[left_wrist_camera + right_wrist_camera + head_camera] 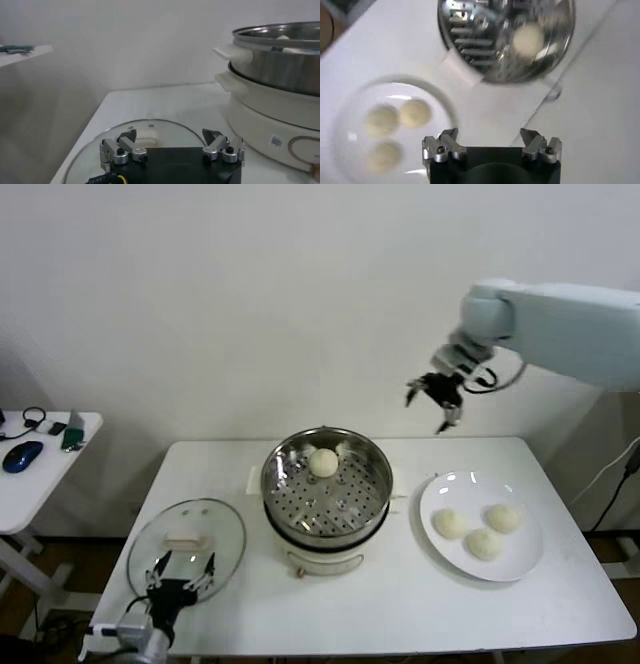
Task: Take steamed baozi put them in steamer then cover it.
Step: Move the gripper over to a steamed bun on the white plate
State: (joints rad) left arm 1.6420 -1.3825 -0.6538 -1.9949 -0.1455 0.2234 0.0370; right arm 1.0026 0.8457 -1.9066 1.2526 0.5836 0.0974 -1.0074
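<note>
White wall behind, white table (400,604) in front, a small side table (40,474) off to the robot's left with odds and ends. Head view: steamer (326,494) at centre of table, one baozi (323,463) on its perforated tray toward the far side; three more baozi (484,544) on a white plate (440,554) to the robot's right, well apart from the pot. Cover (187,537) lies flat on the table to the left of the steamer, white handle up. Right gripper (436,399) raised high between pot and plate, jaws spread, holding nothing. Left gripper (180,574) low over the near rim of the cover, jaws spread, idle. Left wrist view: left gripper (172,145) wide open just above the glass cover (90,150); steamer (280,65) stands close beside, white base with side handles. Right wrist view: right gripper (491,144) open and empty; below it the plate (350,100) with three baozi (415,112) and the steamer (470,30) with the one bun. Judgement: buns look soft and light, likely to dent or stick, so a gentle pinch across the widest part of the dome, low on the sides. Cover is glass, stiff, probably heavier and breakable; the centre handle is the only sensible hold.
</note>
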